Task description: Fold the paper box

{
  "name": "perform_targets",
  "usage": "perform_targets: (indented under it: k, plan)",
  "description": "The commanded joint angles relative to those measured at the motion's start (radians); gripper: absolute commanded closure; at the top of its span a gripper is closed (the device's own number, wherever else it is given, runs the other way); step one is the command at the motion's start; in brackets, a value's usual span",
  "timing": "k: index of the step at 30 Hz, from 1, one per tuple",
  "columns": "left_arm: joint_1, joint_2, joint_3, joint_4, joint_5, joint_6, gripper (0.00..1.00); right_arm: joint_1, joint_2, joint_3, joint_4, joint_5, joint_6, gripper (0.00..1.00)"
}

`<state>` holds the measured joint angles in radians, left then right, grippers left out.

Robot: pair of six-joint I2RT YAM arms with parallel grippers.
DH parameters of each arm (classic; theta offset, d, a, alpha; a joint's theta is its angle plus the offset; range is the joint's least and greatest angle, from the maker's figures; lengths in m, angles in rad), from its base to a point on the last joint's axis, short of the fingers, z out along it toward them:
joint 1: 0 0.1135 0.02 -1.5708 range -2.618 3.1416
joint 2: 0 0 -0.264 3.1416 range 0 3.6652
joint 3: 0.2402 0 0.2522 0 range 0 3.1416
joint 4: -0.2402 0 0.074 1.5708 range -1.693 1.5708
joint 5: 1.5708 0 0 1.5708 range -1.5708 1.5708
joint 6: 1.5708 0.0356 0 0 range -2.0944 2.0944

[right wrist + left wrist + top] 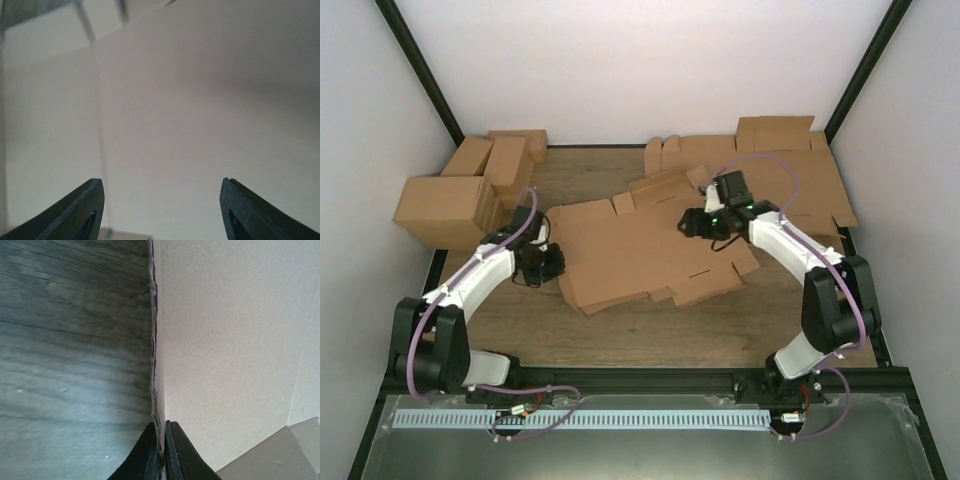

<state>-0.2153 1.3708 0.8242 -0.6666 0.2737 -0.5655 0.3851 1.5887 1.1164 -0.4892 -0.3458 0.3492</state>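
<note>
The paper box [640,250] is a flat brown cardboard piece with creases and tabbed flaps, lying unfolded on the table's middle. My left gripper [552,262] is shut on its left edge; in the left wrist view the black fingertips [150,455] pinch the cardboard edge [156,365], with the panel [235,340] spreading right. My right gripper [698,222] is open just above the box's far right part. In the right wrist view its two fingers [80,210] stand wide apart over plain cardboard [175,115], holding nothing.
A cluster of folded brown cartons [470,190] stands at the back left. A pile of flat cardboard sheets [790,170] lies at the back right. Bare wooden table [650,330] shows in front of the box. White walls enclose the cell.
</note>
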Motion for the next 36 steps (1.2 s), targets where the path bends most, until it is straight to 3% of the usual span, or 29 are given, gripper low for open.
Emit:
perform_targets:
  k: [1, 5, 15, 26, 29, 36]
  plan:
    - [-0.004, -0.043, 0.061, -0.192, -0.089, 0.077, 0.96, -0.135, -0.05, -0.006, -0.029, 0.067, 0.01, 0.33]
    - [-0.004, -0.05, 0.148, -0.287, -0.087, 0.112, 0.96, -0.203, -0.073, -0.03, -0.033, 0.147, 0.021, 0.27]
    - [-0.004, -0.057, 0.344, -0.455, -0.083, 0.191, 0.96, -0.209, -0.028, -0.068, -0.024, 0.219, -0.026, 0.26]
    - [-0.004, -0.058, 0.37, -0.431, -0.076, 0.294, 0.96, -0.221, 0.114, -0.05, 0.008, 0.118, -0.062, 0.19]
    - [-0.004, -0.06, 0.371, -0.426, -0.084, 0.315, 0.96, -0.245, 0.146, -0.042, 0.01, 0.049, -0.062, 0.22]
    - [-0.004, -0.06, 0.376, -0.39, -0.047, 0.335, 0.96, -0.254, 0.165, -0.044, 0.018, -0.072, -0.069, 0.45]
